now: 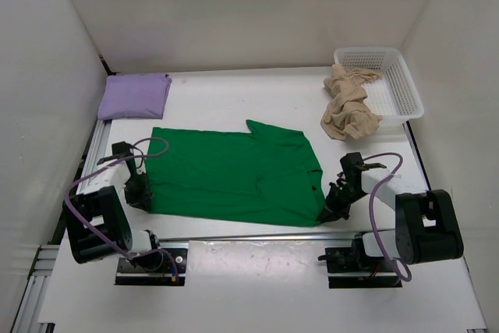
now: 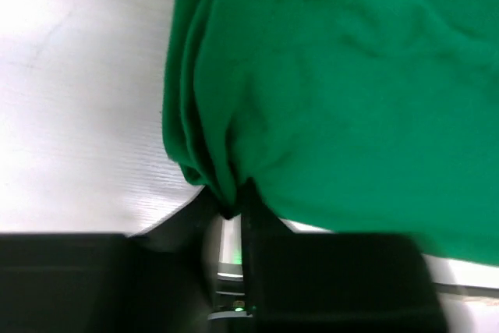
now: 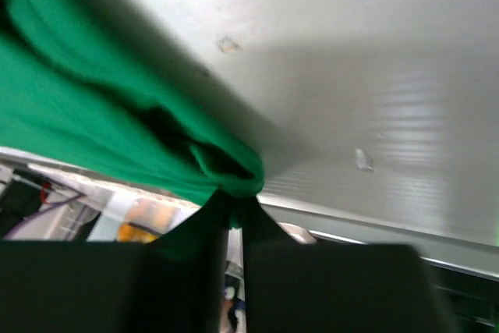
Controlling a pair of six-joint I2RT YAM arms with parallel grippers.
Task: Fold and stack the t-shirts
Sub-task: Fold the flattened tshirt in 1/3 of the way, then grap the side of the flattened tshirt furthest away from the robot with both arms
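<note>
**Green shirt pinched at both near corners**

White table [image 1: 234, 91], with white walls [image 1: 234, 5] on three sides. Green t-shirt [image 1: 234, 177] lies flat at mid-frame. Left gripper [image 1: 140, 193] is closed on its lower-left corner and right gripper [image 1: 329, 208] on its lower-right. Both wrist views show cloth bunched between the fingers. Lavender t-shirt [image 1: 134, 95] folded, upper left. Beige t-shirt [image 1: 348, 107] crumpled, upper right, draped over the rim of the basket [image 1: 405, 83]. Fingertips are buried in cloth. Right wrist view is blurred.
</note>
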